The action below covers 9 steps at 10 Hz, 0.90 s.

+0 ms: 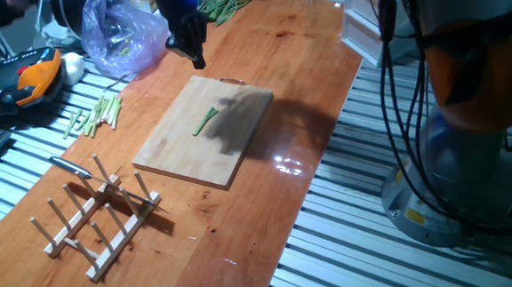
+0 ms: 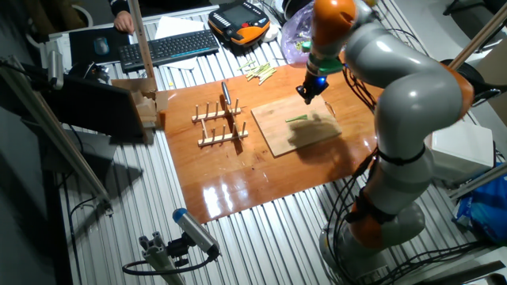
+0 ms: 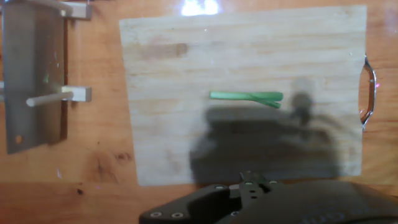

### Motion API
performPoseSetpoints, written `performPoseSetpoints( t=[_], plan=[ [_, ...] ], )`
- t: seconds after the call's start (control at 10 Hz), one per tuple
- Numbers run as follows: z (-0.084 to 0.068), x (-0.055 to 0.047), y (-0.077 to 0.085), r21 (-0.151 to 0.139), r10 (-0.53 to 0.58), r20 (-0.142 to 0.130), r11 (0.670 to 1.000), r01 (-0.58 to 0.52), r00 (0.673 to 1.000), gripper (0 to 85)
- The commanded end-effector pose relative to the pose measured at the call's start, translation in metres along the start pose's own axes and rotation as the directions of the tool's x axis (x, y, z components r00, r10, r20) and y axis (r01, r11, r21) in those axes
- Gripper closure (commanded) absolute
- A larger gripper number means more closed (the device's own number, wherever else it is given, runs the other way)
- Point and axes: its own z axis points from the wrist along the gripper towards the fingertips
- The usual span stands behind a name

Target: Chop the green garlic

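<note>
A glossy wooden tabletop lies on a ribbed metal workbench, with a keyboard [image 2: 170, 47] and an orange handheld controller [image 1: 29, 79] at its far edges. On the table lies a pale cutting board [image 1: 186, 157]; the green garlic [image 1: 206, 122] rests on it as one thin, slightly forked stalk, uncut, near the middle. The gripper [image 1: 195, 51] hangs above the board's far end, clear of the stalk; its fingers are closed. Beside the board stands a wooden peg rack [image 1: 96, 220] holding a knife [image 3: 34, 74]. Pale stalk sticks [image 1: 94, 115] lie near a plastic bag [image 1: 123, 36].
</note>
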Motion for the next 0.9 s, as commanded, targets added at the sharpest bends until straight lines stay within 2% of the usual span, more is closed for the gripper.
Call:
performPoseSetpoints(
  t=[0.0, 0.1, 0.2, 0.3, 0.4, 0.5, 0.6, 0.7, 0.8],
  plan=[
    [0.0, 0.0, 0.0, -0.085, -0.019, 0.014, 0.996, 0.02, 1.0, 85.0],
    [0.0, 0.0, 0.0, -0.02, -0.022, 0.073, 1.0, 0.024, 0.997, 85.0],
    [0.0, 0.0, 0.0, 0.01, -0.018, 0.069, 1.0, 0.017, 0.997, 85.0],
    [0.0, 0.0, 0.0, -0.038, 0.003, 0.036, 0.999, -0.002, 0.999, 85.0],
    [0.0, 0.0, 0.0, -0.041, 0.012, 0.031, 0.999, -0.011, 0.999, 85.0],
    [-0.004, -0.011, 0.012, -0.05, 0.02, 0.02, 0.999, -0.019, 1.0, 85.0],
    [-0.016, -0.03, 0.035, -0.05, 0.04, -0.009, 0.998, -0.041, 0.999, 85.0],
    [-0.027, -0.046, 0.061, -0.026, 0.05, -0.024, 0.998, -0.051, 0.998, 85.0],
    [-0.033, -0.059, 0.099, 0.009, 0.067, -0.024, 0.998, -0.067, 0.997, 85.0]
  ],
)
